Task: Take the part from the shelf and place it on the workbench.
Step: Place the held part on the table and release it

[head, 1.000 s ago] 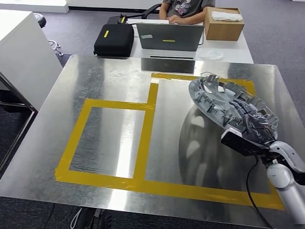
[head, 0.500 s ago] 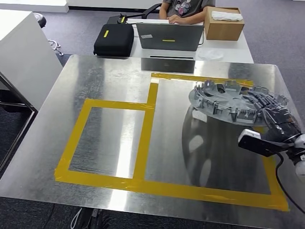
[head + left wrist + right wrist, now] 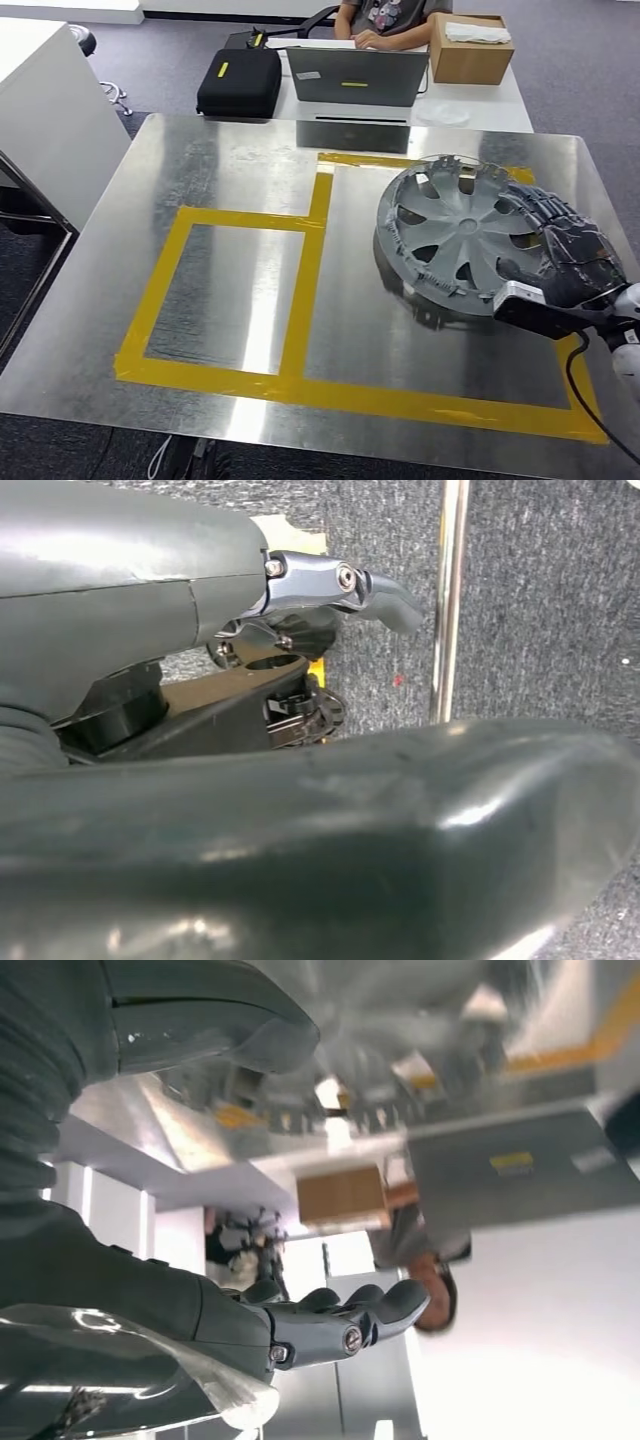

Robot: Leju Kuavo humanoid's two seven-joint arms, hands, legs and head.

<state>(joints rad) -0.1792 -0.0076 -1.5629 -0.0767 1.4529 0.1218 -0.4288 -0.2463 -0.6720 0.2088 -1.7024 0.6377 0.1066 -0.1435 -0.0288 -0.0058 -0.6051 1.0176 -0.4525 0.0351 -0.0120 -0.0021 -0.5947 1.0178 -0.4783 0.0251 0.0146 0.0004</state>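
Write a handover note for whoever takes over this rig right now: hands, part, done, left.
Right hand is open above the right edge of the grey wheel-cover part, which is at the workbench inside the larger yellow tape rectangle; whether its lower rim touches the surface is unclear. Left hand holds nothing, hanging above carpet.
Done: part brought from the shelf to the bench.
Left: withdraw the arm.

The part is a grey spoked wheel cover (image 3: 453, 232). It is at the steel workbench (image 3: 226, 170), inside the larger yellow-taped rectangle; whether its lower rim touches the surface is unclear.
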